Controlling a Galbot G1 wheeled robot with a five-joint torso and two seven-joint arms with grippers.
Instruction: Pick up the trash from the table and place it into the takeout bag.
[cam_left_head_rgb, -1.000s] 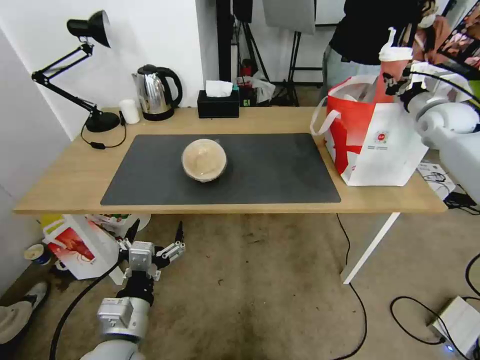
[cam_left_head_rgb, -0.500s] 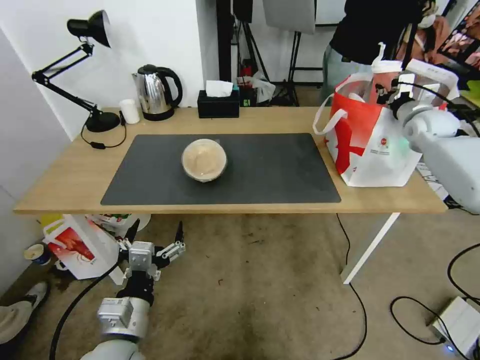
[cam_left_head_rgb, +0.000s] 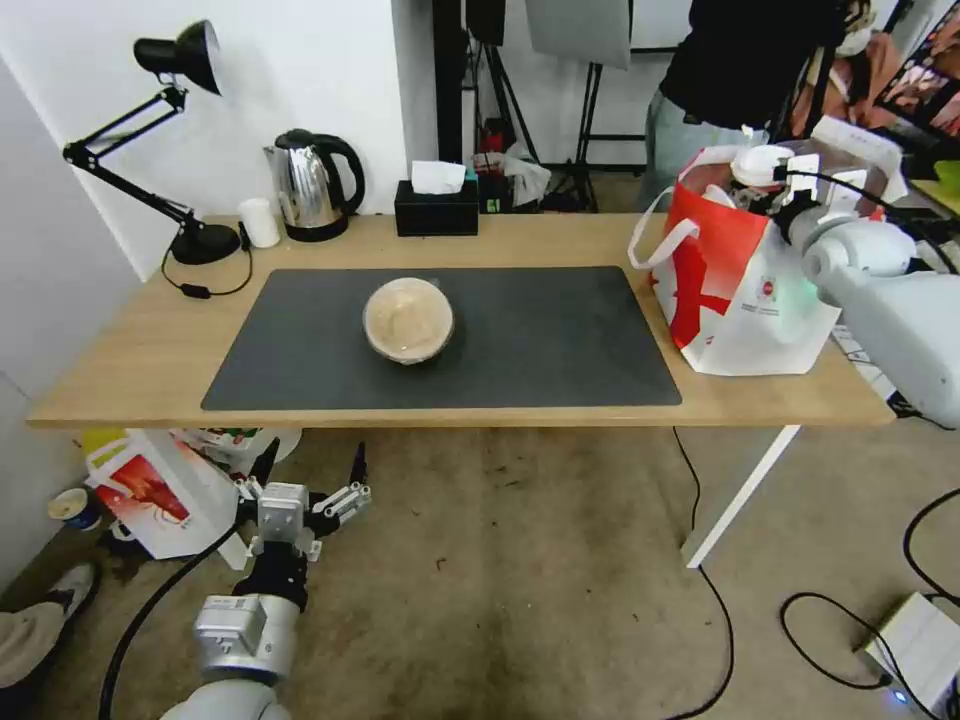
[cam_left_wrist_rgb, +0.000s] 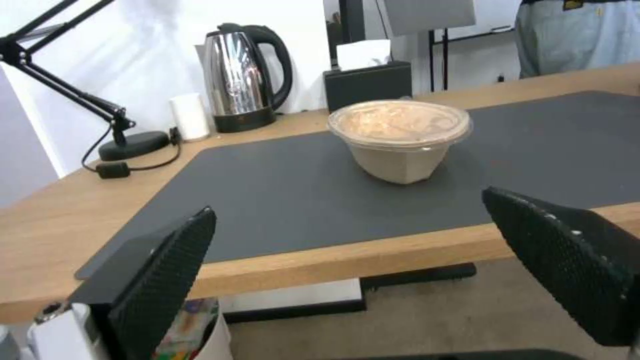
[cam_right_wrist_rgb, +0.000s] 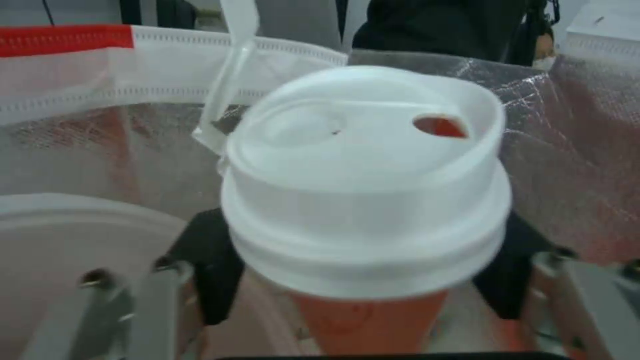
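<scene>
1. At the table's (cam_left_head_rgb: 130, 380) right end, your right gripper (cam_left_head_rgb: 775, 195) sits in the mouth of the takeout bag (cam_left_head_rgb: 745, 290) — its fingers (cam_right_wrist_rgb: 207, 270) are opening around the red cup (cam_right_wrist_rgb: 363, 320), just under its white lid (cam_right_wrist_rgb: 367, 185).
2. From the right wrist view you can see the cup upright inside the bag, foil lining around it and a pale round rim low beside it; what that rim belongs to, you cannot tell.
3. On the dark grey mat (cam_left_head_rgb: 540, 340), left of centre, the round clear-lidded container (cam_left_head_rgb: 408, 320) stands alone and untouched, well apart from the bag.
4. Your left gripper (cam_left_head_rgb: 310, 465) is held out in front of the table's front edge, over the floor, with its fingers (cam_left_wrist_rgb: 160, 280) spread wide and nothing between them — the left wrist view looks across the mat at the container.
5. Along the back edge you have a desk lamp (cam_left_head_rgb: 150, 140), a small white cup (cam_left_head_rgb: 260, 222), a kettle (cam_left_head_rgb: 312, 185) and a black tissue box (cam_left_head_rgb: 436, 205).
6. Under the table's left end, a smaller red-and-white bag (cam_left_head_rgb: 160, 495) sits on the floor.
</scene>
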